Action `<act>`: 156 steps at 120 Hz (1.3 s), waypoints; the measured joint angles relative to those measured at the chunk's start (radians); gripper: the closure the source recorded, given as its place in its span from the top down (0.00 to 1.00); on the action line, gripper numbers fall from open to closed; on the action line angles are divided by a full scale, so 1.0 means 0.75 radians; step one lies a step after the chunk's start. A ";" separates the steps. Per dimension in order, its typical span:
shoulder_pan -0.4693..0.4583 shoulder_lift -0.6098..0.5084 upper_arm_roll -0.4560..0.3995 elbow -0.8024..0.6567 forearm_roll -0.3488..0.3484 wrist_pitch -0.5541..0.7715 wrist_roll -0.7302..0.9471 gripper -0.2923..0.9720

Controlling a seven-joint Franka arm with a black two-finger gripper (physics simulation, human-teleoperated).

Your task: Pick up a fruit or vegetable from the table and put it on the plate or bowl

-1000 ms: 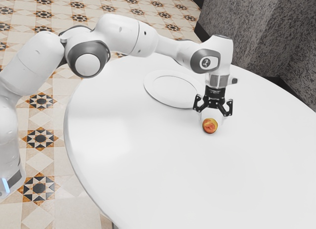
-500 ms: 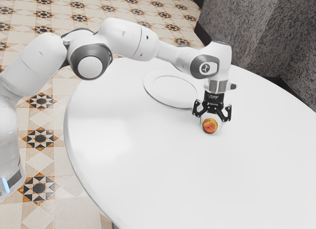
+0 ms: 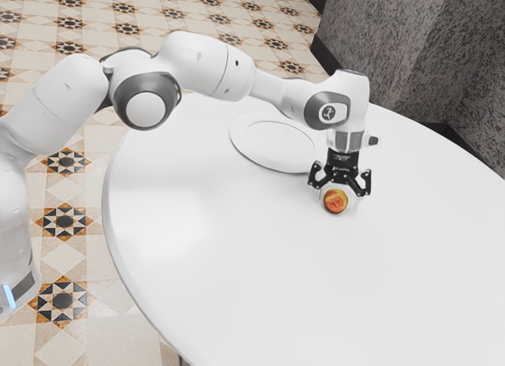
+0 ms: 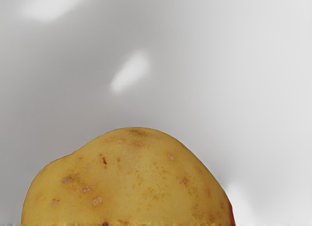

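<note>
From where I stand, the white seven-joint arm (image 3: 197, 62) stretches out over the round, glossy white table (image 3: 276, 263). Its wrist is turned straight down, so the black two-finger gripper (image 3: 338, 196) points at the tabletop. The gripper is low, right over a small round fruit with yellow skin and a red-orange blush (image 3: 336, 200). The jaws stand spread wide, one to either side of the fruit and wider than the fruit itself. I would call the gripper released, straddling the fruit rather than squeezing it. The fruit sits on the table directly beneath the hand, between the spread jaws, and looks to be resting on the surface.

The hand's own camera shows the fruit (image 4: 131, 182) close up just under the gripper. Its skin there is yellow and freckled with small brown specks, with a thin sliver of red at one edge. Around it is bare white tabletop (image 4: 219, 65) catching soft highlights.

A flat, round white plate (image 3: 272, 141) lies on the table near the gripper, on the side the arm reaches in from. It sits apart from the fruit and nothing rests on it. Past the table's edge are patterned beige floor tiles with dark star motifs (image 3: 63, 224), and beyond the gripper stands a speckled grey wall (image 3: 426, 42).
</note>
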 joint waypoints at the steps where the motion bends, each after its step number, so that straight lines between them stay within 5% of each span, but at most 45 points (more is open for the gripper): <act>1: 0.000 0.000 0.000 0.000 0.001 0.000 0.000 0.74; 32: -0.012 -0.002 0.001 0.000 0.039 0.011 -0.020 0.50; 67: -0.001 -0.073 0.028 0.002 0.140 0.019 -0.073 0.49; 132: 0.388 -0.313 0.082 -0.230 0.132 -0.001 -0.094 0.50; 156: 0.364 -0.355 0.080 -0.231 0.133 -0.004 -0.079 0.70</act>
